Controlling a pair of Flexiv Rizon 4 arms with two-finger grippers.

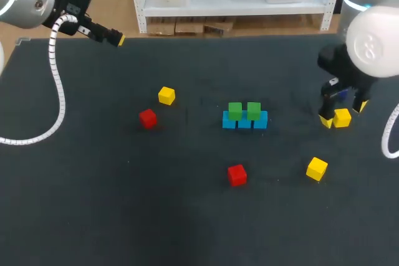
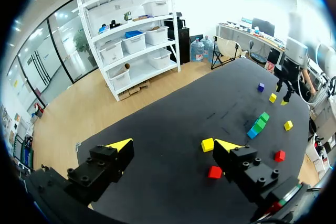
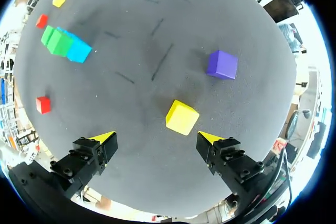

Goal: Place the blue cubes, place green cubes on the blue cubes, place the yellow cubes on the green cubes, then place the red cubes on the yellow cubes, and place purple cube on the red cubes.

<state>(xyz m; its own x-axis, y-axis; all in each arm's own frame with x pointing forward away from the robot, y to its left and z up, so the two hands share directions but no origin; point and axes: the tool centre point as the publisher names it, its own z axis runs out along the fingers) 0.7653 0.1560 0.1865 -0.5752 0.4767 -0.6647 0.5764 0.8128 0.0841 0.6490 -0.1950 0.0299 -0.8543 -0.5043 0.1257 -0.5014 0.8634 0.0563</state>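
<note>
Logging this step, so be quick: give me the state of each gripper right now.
Left gripper: open, holding nothing.
Right gripper: open, holding nothing; a yellow cube lies just ahead of it, untouched.

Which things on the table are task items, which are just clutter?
Job: blue cubes, green cubes, three yellow cubes, two red cubes, purple cube.
Not job: only dark marks on the table.

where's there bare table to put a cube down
Widest bare table: the near strip in front of the near red cube, and left of the far red cube. Crowded by the right gripper: a yellow cube and the purple cube lie there.
</note>
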